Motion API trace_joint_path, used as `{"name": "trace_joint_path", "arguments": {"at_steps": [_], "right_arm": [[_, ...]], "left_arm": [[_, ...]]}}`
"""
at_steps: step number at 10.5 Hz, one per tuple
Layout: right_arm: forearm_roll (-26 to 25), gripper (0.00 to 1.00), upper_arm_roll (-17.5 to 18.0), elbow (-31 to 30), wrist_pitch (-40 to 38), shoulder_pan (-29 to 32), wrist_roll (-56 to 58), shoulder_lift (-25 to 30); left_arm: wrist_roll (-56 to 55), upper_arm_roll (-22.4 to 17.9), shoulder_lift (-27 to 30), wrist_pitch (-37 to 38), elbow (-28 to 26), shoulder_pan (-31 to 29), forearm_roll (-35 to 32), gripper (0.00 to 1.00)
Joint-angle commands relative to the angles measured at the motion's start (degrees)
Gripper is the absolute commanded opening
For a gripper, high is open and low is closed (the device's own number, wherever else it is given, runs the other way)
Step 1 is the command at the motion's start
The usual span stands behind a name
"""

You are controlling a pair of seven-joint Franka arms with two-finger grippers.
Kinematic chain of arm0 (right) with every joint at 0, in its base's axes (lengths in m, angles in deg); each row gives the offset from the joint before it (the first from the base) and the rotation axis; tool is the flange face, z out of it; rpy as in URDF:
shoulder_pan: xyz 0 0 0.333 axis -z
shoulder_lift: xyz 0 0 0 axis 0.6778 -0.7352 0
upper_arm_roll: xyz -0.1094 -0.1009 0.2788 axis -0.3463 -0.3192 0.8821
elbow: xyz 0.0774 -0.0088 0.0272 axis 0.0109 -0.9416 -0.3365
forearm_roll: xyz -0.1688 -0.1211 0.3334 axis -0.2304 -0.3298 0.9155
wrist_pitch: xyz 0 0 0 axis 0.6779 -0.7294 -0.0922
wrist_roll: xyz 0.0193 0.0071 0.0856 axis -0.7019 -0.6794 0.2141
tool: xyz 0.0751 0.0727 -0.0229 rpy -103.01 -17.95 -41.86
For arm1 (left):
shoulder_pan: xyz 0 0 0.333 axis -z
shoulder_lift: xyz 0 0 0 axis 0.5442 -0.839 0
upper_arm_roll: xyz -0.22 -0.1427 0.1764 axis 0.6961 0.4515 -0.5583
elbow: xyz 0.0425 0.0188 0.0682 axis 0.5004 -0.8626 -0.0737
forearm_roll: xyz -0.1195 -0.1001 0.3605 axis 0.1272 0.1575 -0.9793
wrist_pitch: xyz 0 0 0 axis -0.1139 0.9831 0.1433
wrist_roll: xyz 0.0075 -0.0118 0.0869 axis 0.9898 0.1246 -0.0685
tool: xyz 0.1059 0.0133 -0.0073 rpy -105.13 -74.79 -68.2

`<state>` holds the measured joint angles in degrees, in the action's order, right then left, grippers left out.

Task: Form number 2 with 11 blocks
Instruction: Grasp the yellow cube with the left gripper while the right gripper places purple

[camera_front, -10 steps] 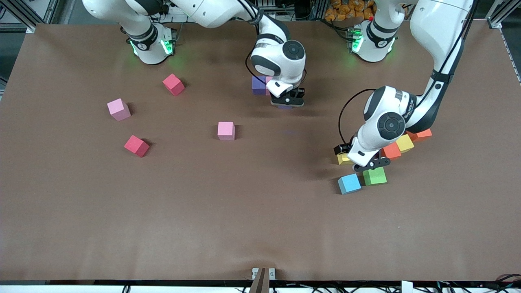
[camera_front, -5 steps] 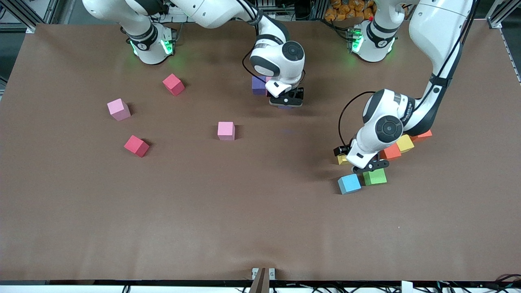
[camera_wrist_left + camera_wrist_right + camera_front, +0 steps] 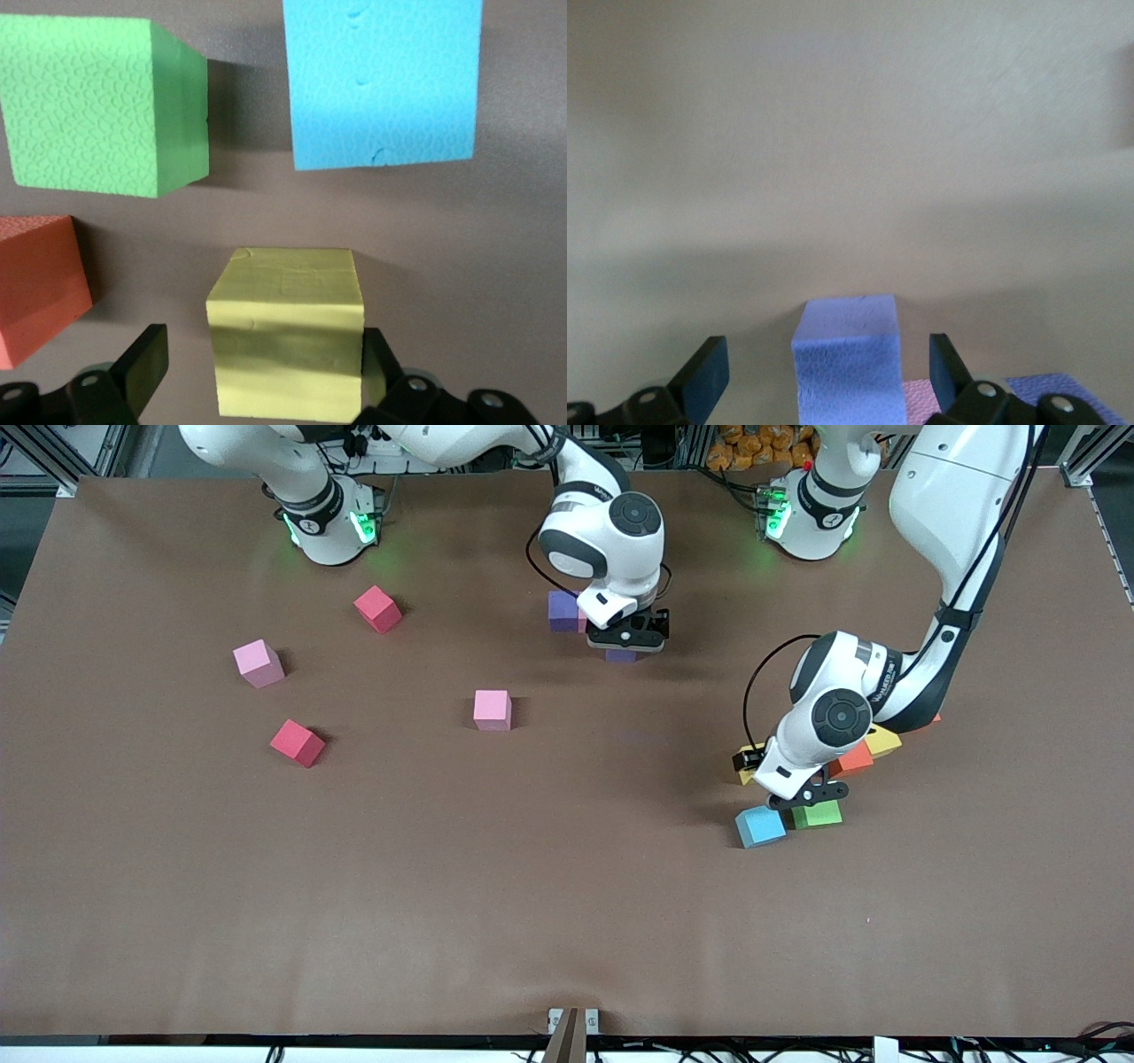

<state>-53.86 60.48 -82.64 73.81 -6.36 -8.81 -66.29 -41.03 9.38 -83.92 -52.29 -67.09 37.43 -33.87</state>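
Note:
My left gripper (image 3: 804, 794) is open and low over a yellow block (image 3: 747, 774), which my hand mostly hides. In the left wrist view the yellow block (image 3: 288, 341) stands between the open fingers of my left gripper (image 3: 261, 365). A green block (image 3: 97, 102), a light blue block (image 3: 381, 80) and an orange block (image 3: 35, 283) lie around it. My right gripper (image 3: 628, 636) is open over a purple block (image 3: 620, 655). In the right wrist view that purple block (image 3: 850, 363) sits between the fingers of my right gripper (image 3: 826, 372), with gaps on both sides.
A second purple block (image 3: 560, 610) adjoins a mostly hidden pink one. The light blue (image 3: 759, 826), green (image 3: 819, 813), orange (image 3: 854, 758) and second yellow (image 3: 883, 740) blocks cluster at the left arm's end. Pink blocks (image 3: 259, 664) (image 3: 492, 709) and red blocks (image 3: 378, 608) (image 3: 298, 742) lie scattered.
My left hand has moved down toward the blue and green blocks, covering more of the orange and yellow ones. My right hand shifted slightly, and the purple block under it shows more.

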Motion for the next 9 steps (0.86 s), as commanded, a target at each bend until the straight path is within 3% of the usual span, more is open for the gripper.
{"name": "trace_joint_path", "arguments": {"at_steps": [1,5,9], "right_arm": [[-0.4,1.0,0.4,-1.9,-3.5,5.2,4.0,3.5],[-0.7,1.0,0.3,-9.9,-4.7,14.6,20.6,8.7],[-1.3,1.0,0.2,-17.6,2.6,20.8,30.9,10.7]], "left_arm": [[-0.4,0.0,-1.1,0.1,1.8,-0.1,-1.1,0.96],[-0.5,0.0,-2.4,0.1,2.7,0.2,-1.0,0.92],[-0.5,0.0,-2.6,0.1,2.8,0.3,-1.0,0.73]]}}
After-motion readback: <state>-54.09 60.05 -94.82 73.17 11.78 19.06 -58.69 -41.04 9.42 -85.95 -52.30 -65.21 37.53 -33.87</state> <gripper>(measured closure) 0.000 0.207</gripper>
